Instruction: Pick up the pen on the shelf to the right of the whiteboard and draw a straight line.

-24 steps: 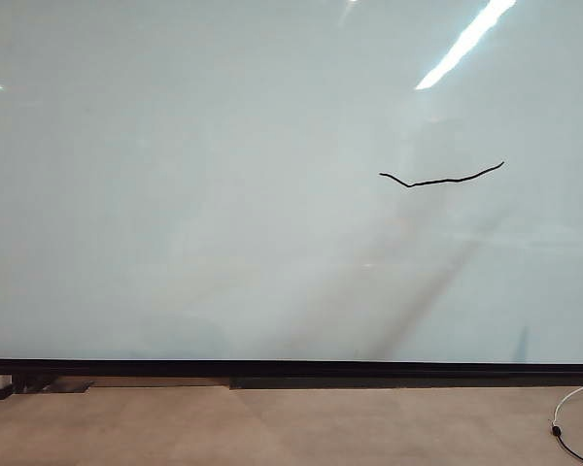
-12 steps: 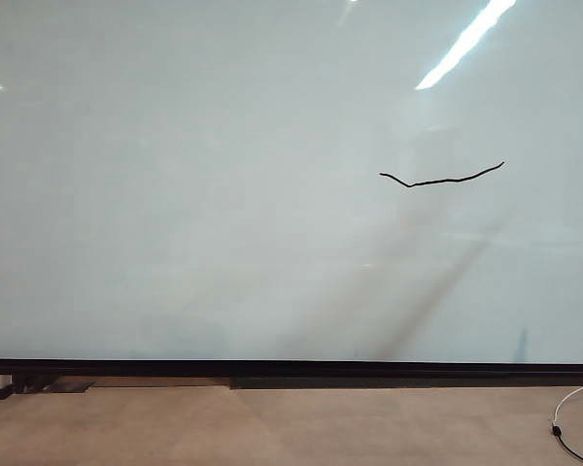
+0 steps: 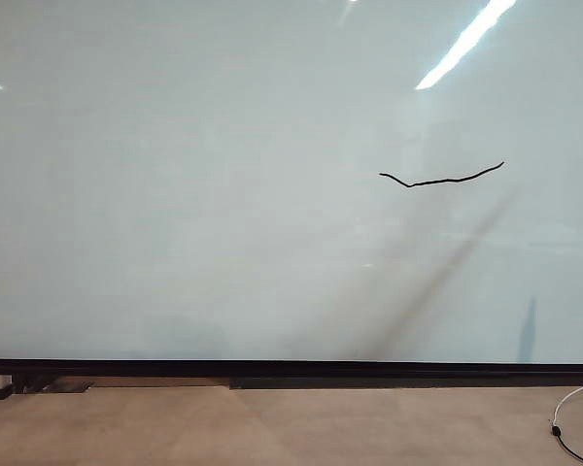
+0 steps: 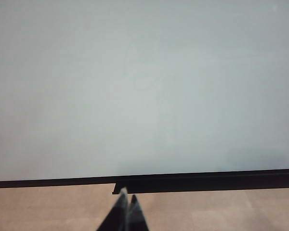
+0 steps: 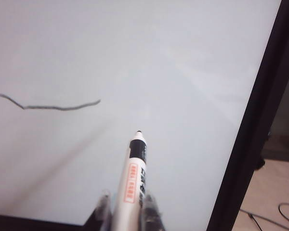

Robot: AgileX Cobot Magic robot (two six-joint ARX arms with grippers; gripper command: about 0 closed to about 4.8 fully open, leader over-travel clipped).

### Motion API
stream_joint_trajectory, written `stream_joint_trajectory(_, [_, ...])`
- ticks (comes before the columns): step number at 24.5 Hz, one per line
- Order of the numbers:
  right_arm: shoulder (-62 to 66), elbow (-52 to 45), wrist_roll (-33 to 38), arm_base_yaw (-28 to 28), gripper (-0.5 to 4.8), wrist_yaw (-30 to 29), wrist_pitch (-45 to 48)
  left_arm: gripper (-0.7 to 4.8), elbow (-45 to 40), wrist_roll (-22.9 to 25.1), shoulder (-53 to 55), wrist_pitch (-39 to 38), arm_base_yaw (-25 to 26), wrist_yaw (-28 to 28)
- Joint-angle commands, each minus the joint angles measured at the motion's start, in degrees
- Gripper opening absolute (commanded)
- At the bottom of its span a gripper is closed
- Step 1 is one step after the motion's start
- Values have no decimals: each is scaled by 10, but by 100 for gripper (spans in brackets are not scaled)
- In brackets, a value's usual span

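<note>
A thin white cable [image 3: 573, 403] with a dark connector lies on the beige floor [image 3: 272, 427]

Left gripper [image 4: 126, 204], fingertips together, faces the whiteboard [image 4: 144, 86].

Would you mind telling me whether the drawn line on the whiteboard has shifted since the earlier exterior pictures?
No. The wavy line sits at the same spot on the whiteboard, equally far above the black bottom strip.

I see the whiteboard [image 3: 223, 194] as glossy and smooth, mirroring ceiling lights at upper right of the exterior frame. The pen [image 5: 132, 180] looks like smooth white plastic with a printed label. The worktop [image 3: 272, 427] below seems matt, beige.
</note>
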Motion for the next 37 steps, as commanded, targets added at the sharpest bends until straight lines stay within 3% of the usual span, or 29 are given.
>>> stream_joint_trajectory(1, [0,-4,18,-26,-8,-36,28,-5,2,0,0,3,0,1])
stream_joint_trajectory(37, [0,-4,18,-29,-8,-38,-2,-5,2,0,0,3,0,1])
